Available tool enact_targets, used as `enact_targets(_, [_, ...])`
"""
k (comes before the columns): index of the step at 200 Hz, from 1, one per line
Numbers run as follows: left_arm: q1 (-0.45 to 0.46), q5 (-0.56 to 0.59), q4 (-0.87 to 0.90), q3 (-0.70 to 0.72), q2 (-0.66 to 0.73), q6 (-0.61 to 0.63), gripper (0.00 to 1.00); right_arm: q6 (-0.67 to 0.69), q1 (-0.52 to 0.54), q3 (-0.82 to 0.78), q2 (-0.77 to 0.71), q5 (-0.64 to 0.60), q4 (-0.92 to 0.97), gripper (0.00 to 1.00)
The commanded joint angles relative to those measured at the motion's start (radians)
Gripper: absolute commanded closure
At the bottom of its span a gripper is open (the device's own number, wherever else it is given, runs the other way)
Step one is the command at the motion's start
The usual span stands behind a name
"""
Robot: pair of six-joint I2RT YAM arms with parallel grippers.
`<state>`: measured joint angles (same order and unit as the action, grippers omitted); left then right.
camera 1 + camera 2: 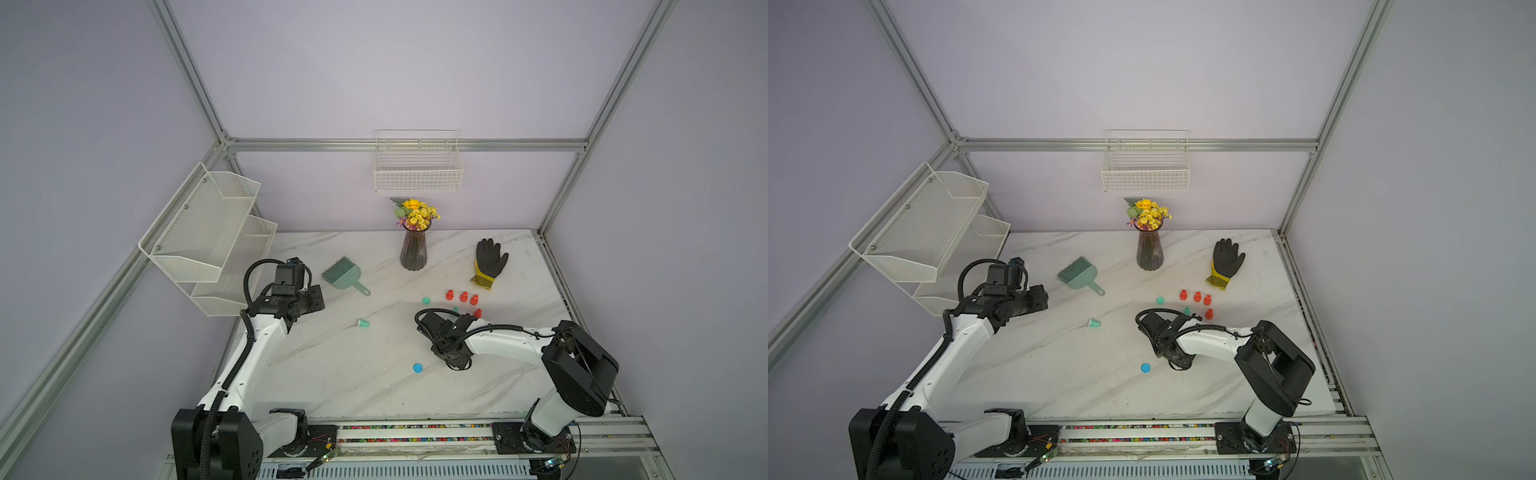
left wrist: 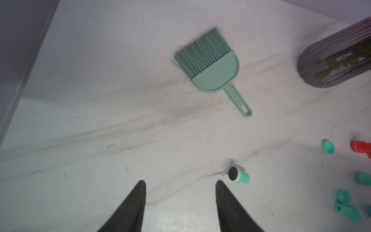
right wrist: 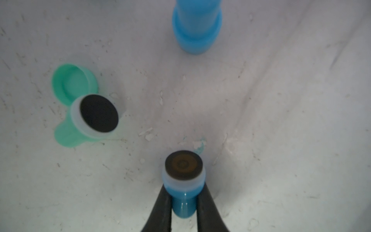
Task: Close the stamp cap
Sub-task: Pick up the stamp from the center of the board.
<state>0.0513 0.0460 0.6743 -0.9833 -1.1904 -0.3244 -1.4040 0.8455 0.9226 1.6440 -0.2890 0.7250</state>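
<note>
We see the right gripper (image 3: pixel 184 189) clamped on the blue stamp (image 3: pixel 183 180) at bottom centre, another blue stamp (image 3: pixel 197 30) at top centre across open marble (image 3: pixel 281 120), and the left gripper (image 2: pixel 180 181) open, empty.

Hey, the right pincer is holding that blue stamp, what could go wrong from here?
The right pincer holds the blue stamp only by its narrow stem, so it may twist or slip when pressed into the blue cap. Its dark pad faces out uncovered and could smear the table. The open green stamp lies close by and could get knocked.
</note>
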Motion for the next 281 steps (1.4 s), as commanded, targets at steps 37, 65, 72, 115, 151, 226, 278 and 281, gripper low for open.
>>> enact_targets(37, [0.069, -0.223, -0.057, -0.034, 0.040, -0.032, 0.44, 0.563, 0.004, 0.001, -0.188, -0.004, -0.130, 0.93])
enact_targets(65, [0.229, -0.246, -0.002, -0.138, 0.005, -0.111, 0.43, 0.925, 0.005, -0.050, -0.309, 0.145, -0.325, 0.94])
enact_targets(72, [0.272, -0.257, 0.006, -0.158, -0.008, -0.137, 0.42, 1.014, 0.006, -0.059, -0.327, 0.180, -0.364, 0.94])
enact_targets(115, [0.438, -0.383, 0.025, -0.243, -0.087, -0.280, 0.41, 1.368, 0.006, -0.123, -0.421, 0.309, -0.553, 0.95])
enact_targets(151, [0.550, -0.417, 0.031, -0.259, -0.105, -0.319, 0.41, 1.624, 0.004, -0.208, -0.508, 0.465, -0.678, 0.95])
enact_targets(226, [0.670, -0.428, 0.037, -0.253, -0.146, -0.370, 0.43, 1.791, 0.004, -0.280, -0.584, 0.543, -0.775, 0.98])
enact_targets(278, [0.685, -0.462, 0.049, -0.223, -0.155, -0.372, 0.51, 1.792, 0.005, -0.271, -0.564, 0.517, -0.783, 0.98])
enact_targets(281, [0.685, -0.464, 0.050, -0.223, -0.155, -0.373, 0.51, 1.791, 0.004, -0.270, -0.563, 0.514, -0.783, 0.98])
